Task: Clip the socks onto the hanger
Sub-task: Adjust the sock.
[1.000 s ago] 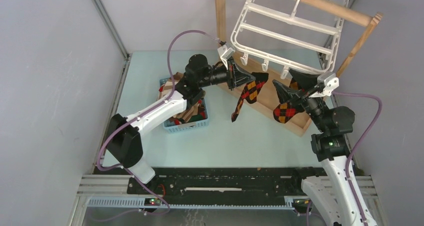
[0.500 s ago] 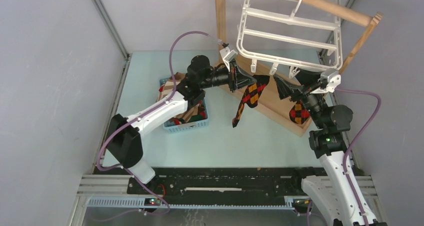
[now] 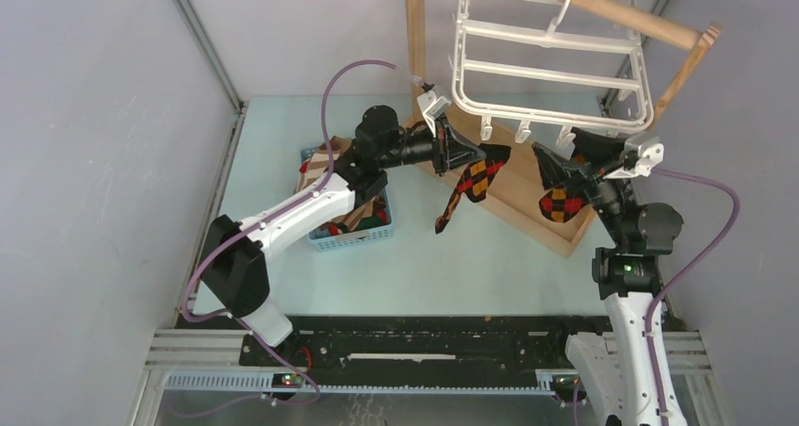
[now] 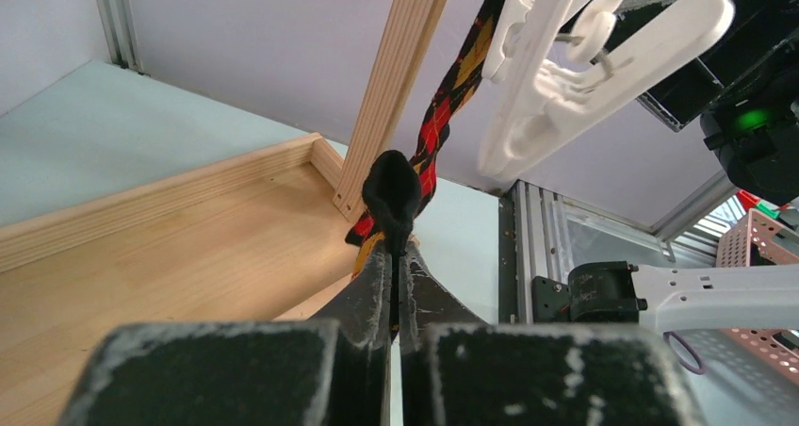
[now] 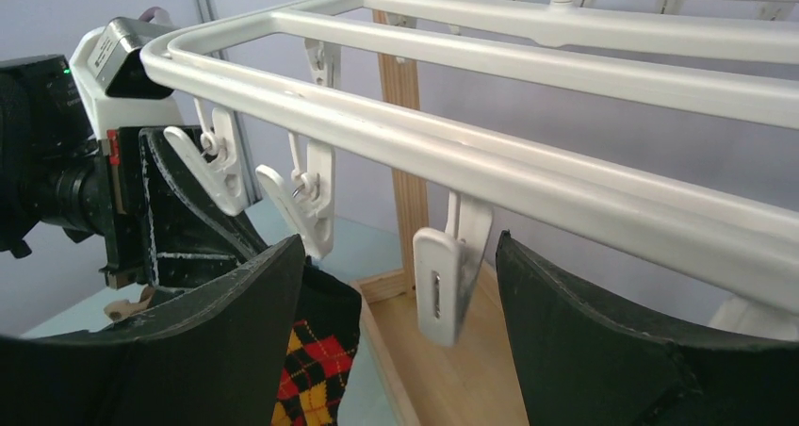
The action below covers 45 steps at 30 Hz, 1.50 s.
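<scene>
Left gripper (image 3: 474, 153) pinching shut on argyle sock (image 3: 474, 179), sock dangling toward 7 o'clock. Right gripper (image 3: 572, 157) gaping wide around clip (image 5: 450, 285) on hanger (image 5: 490, 167) (not squeezing yet). Sock sitting at 9 o'clock of that clip, left arm nearer.

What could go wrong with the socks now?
The left gripper pinches the black argyle sock only near its black end, so it might slip out. The white plastic hanger only hangs by its hook, so when the open right gripper squeezes the small white clip, it could swing away.
</scene>
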Each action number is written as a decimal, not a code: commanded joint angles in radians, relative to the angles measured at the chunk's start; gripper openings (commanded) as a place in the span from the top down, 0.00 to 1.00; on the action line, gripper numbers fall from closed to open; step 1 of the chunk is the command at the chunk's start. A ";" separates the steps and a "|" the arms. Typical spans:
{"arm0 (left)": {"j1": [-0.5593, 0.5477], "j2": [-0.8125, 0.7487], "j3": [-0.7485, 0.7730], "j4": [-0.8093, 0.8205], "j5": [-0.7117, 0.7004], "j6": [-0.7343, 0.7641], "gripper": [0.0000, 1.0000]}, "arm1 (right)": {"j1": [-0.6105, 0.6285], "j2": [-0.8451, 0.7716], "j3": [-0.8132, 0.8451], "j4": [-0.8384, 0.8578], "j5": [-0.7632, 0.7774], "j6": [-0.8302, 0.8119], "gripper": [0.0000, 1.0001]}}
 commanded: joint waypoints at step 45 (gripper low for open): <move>-0.205 -0.347 -0.239 -0.008 -0.126 0.484 1.00 | -0.003 -0.280 -0.002 -0.605 -0.630 -0.331 0.27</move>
